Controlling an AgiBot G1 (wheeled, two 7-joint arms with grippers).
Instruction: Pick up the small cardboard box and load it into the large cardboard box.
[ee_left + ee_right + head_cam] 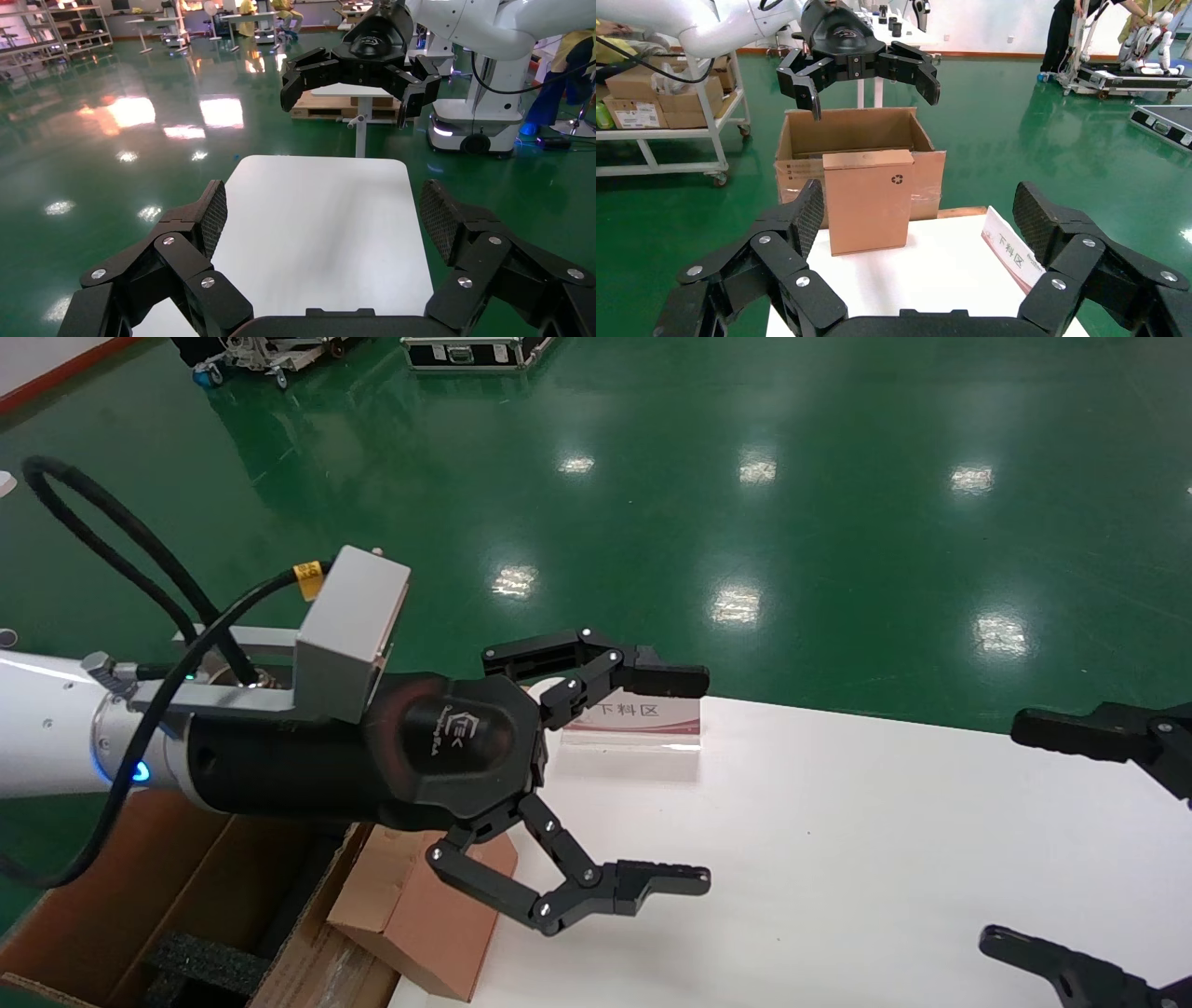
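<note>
The small box (868, 201) stands on end at the left edge of the white surface (838, 859), its long axis vertical. One broad plain brown face, with a small black recycling mark near its upper corner, looks across the surface toward the right tool (916, 221). It is smooth cardboard, oblong and closed. In the head view only part of it shows (438, 924), under the left tool (694, 780).

Just behind it, off the surface edge, sits the big box (807, 144), one long brown carton with raised flaps, glossy clear tape on its side and black foam (200, 963) inside. The two boxes look to be touching or nearly so; I cannot tell which.

The left tool hangs above the small box and the surface edge, fingers spread wide, holding nothing. The right tool (1071, 840) waits at the far right, above the surface, equally wide open and empty.

One red and white sign (633, 719) stands on the surface's far edge. The floor (745, 477) is glossy green.
</note>
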